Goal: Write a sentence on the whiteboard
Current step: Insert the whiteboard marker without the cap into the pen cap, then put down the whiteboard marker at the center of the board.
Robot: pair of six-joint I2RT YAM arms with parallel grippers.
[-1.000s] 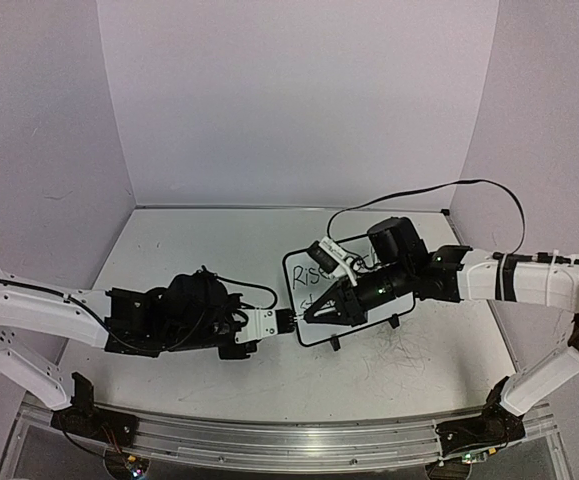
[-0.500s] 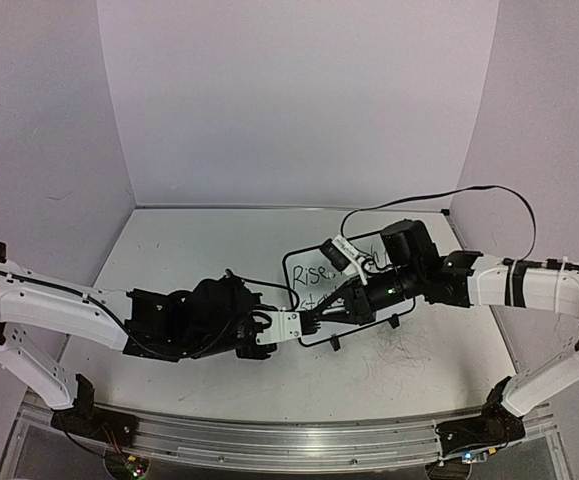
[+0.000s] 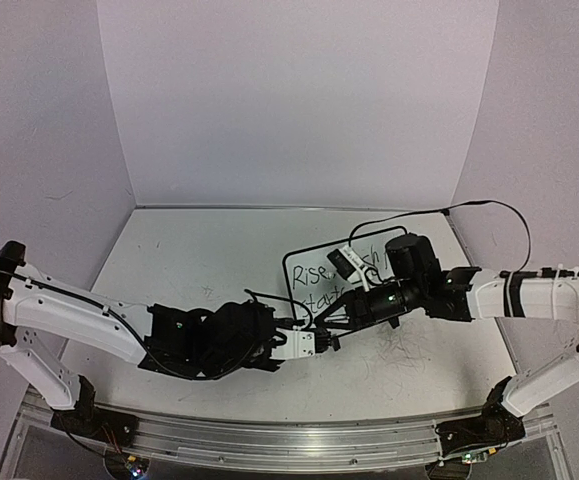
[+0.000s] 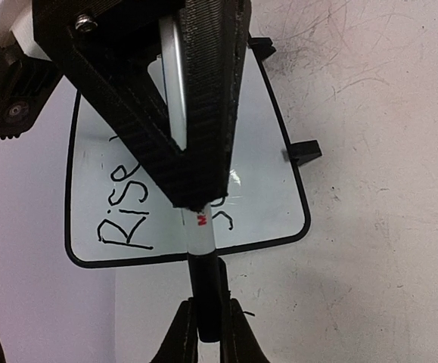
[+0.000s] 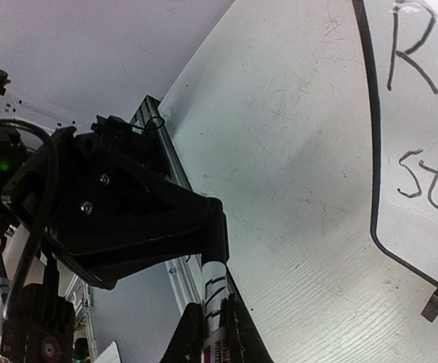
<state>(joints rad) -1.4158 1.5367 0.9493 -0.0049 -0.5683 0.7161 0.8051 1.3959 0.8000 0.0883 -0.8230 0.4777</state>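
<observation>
Off whiteboard (image 4: 275,174) near edge, L gripper (image 4: 207,336) now meets R gripper (image 5: 212,333), both clenched on marker (image 4: 200,240). Sentence (image 4: 120,231) looks done; recap likely.

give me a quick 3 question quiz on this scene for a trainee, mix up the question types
1. True or false: the marker is gripped at one end by the left gripper and at the other by the right gripper.
2. The sentence on the whiteboard starts with which word? A) Rise B) Fall C) Stop
3. Fill the gap: the left gripper's fingers are closed on the marker's ___ end (give the colour).

Key: 1 true. 2 A. 3 black.
</observation>
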